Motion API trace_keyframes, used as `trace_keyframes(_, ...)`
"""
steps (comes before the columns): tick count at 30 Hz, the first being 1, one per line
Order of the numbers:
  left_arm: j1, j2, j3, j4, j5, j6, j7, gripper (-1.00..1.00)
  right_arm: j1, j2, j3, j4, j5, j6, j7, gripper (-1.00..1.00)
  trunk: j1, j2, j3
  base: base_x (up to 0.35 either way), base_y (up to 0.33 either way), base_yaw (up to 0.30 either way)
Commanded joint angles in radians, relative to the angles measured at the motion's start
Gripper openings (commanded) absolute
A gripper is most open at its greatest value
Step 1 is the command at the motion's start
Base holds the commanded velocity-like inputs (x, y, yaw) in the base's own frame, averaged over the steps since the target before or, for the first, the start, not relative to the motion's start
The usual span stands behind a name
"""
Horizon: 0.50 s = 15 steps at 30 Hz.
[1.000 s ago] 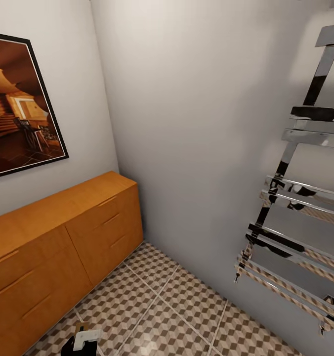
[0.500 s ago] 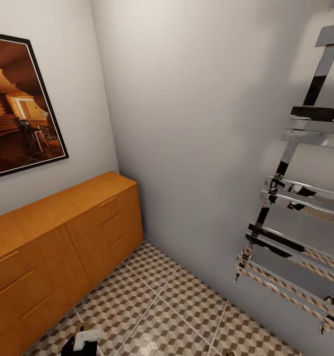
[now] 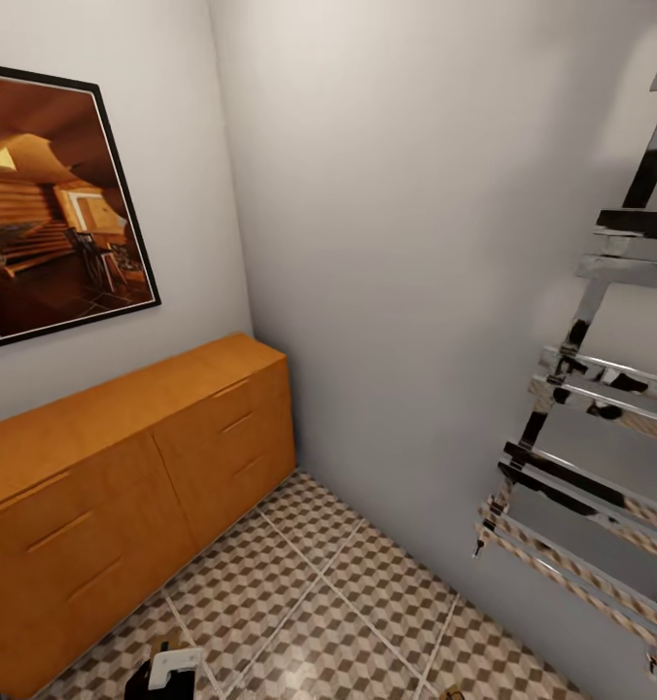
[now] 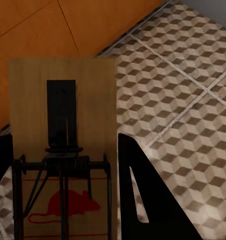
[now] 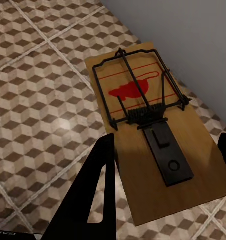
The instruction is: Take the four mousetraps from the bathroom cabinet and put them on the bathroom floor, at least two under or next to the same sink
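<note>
Narrow corner of a bathroom in the head view. Underfoot, the bathroom floor point(image 3: 338, 603), large square tiles in a brown, beige and white cube pattern with pale grout. Plain pale walls point(image 3: 406, 243) meeting at a far corner. On the left wall, a dark-framed picture point(image 3: 56, 204) in warm browns. Below it, against the left wall, the cabinet point(image 3: 124, 467): low, wide, orange-brown wood, drawer fronts shut, slim bar handles. On the right, a chrome towel rail point(image 3: 591, 437) of flat mirrored bars.

At the near left edge of the head view, the left gripper point(image 3: 169, 673), a white and dark block just above the tiles, close in front of the cabinet.

In the left wrist view, left gripper point(image 4: 62, 200) clamped on the left mousetrap point(image 4: 62, 125): dark fingers point(image 4: 153, 200) at either side of a flat pale-brown wooden board, held above the floor near the cabinet's foot. Black metal plate along the middle, coiled spring and wire bar below it, red mouse outline printed at one end.

In the right wrist view, right gripper point(image 5: 165, 200) likewise closed on the right mousetrap point(image 5: 153, 135), black fingers point(image 5: 92, 195) flanking the board. Same build: tan board, black catch plate with a small hole, spring, wire frame, red mouse print. Held over the tiles, close by the grey wall's foot.
</note>
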State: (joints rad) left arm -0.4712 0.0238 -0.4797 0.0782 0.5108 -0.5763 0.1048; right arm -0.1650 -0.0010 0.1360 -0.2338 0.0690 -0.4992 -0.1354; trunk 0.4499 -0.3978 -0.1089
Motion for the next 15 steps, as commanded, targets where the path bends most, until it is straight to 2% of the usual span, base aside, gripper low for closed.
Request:
trace_keyframes(1,-0.001,-0.001,-0.008,0.003,-0.003,-0.004,0.009,-1.0,-0.001,0.0,0.005,0.001,0.006,-0.001,-0.012,-1.0,0.0,-0.002,-0.002,-0.269,-0.136,0.249)
trace_keyframes(15,-0.002,-0.004,-0.008,0.003,-0.003,-0.004,0.009,-1.0,-0.001,0.0,0.005,0.001,0.006,-0.001,-0.012,-1.0,0.0,-0.002,-0.002,-0.273,-0.189,0.25)
